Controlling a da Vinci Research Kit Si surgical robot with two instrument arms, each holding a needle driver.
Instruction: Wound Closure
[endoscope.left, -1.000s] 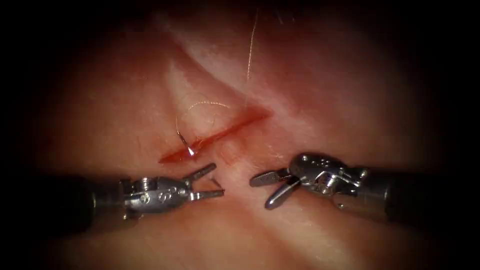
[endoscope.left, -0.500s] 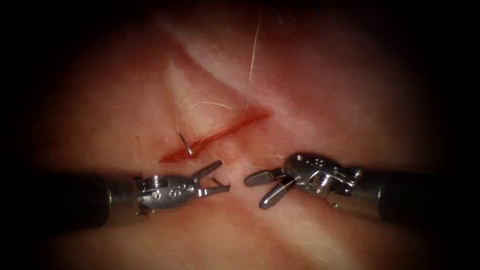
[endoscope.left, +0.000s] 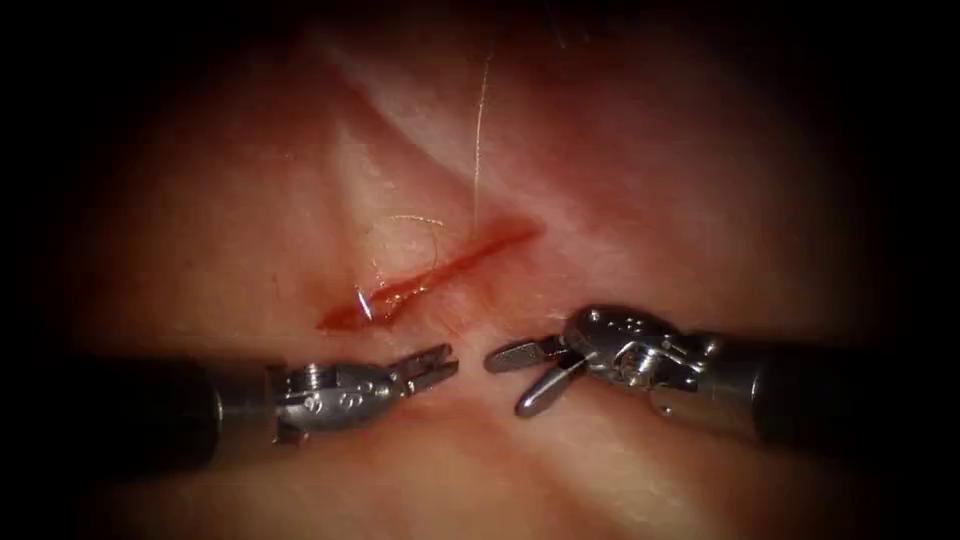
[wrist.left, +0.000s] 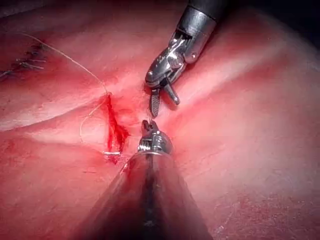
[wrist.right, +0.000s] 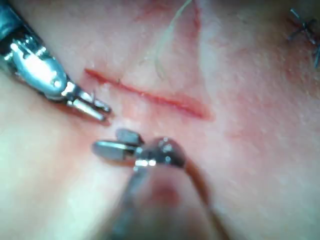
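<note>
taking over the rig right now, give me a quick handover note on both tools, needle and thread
Left tool: jaws nearly closed, holding the needle's tip end, just below the cut.
Right tool: jaws open, holding nothing, facing the left tool from the right.
Needle: tip end held by the left tool, a short shiny part showing at the cut's left end, apparently lodged in the tissue.
Thread: runs up from the cut, with a loose loop beside it.
Done: cannot tell any finished stitch on this cut. Left: the cut lies open.

A narrow strip of bare pink pork tissue (endoscope.left: 470, 395) separates the left silver claw (endoscope.left: 440, 362), nearly closed on the needle's tip, from the right silver claw (endoscope.left: 512, 380), spread and empty. Just beyond them the rear end of the thin curved steel needle (endoscope.left: 364, 304) sticks up from the red slanted cut (endoscope.left: 440, 272). The pale fine thread (endoscope.left: 478, 140) hangs across the open space above the cut.
</note>
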